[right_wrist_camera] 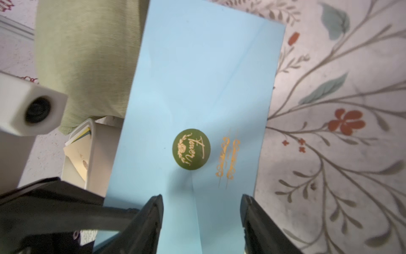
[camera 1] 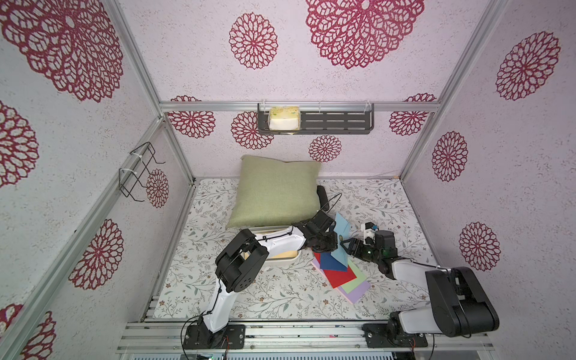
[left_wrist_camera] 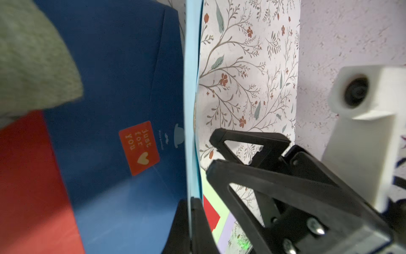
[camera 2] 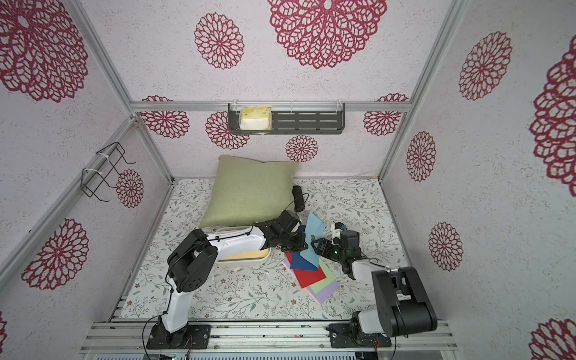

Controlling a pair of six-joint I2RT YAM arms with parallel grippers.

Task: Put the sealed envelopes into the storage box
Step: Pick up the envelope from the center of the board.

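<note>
A light blue envelope point(camera 1: 341, 235) with a round green seal point(right_wrist_camera: 191, 151) stands on edge above the table. My left gripper point(left_wrist_camera: 191, 209) is shut on its lower edge. My right gripper point(right_wrist_camera: 202, 198) is open, its fingertips point(left_wrist_camera: 216, 137) just off the envelope's sealed face. Under them lies a fanned stack of envelopes: navy point(camera 1: 332, 263), red point(camera 1: 341, 276), green point(camera 1: 357, 280) and lilac point(camera 1: 358, 293). The white storage box point(camera 1: 288, 261) lies under the left forearm in both top views and holds a cream envelope point(camera 2: 246, 255).
A green pillow point(camera 1: 276, 190) leans at the back, touching the box's far side. A black cylinder point(camera 1: 322, 194) lies beside it. A dark slotted shelf point(camera 1: 336, 121) holds a tissue pack on the back wall. A wire rack point(camera 1: 140, 170) hangs on the left wall.
</note>
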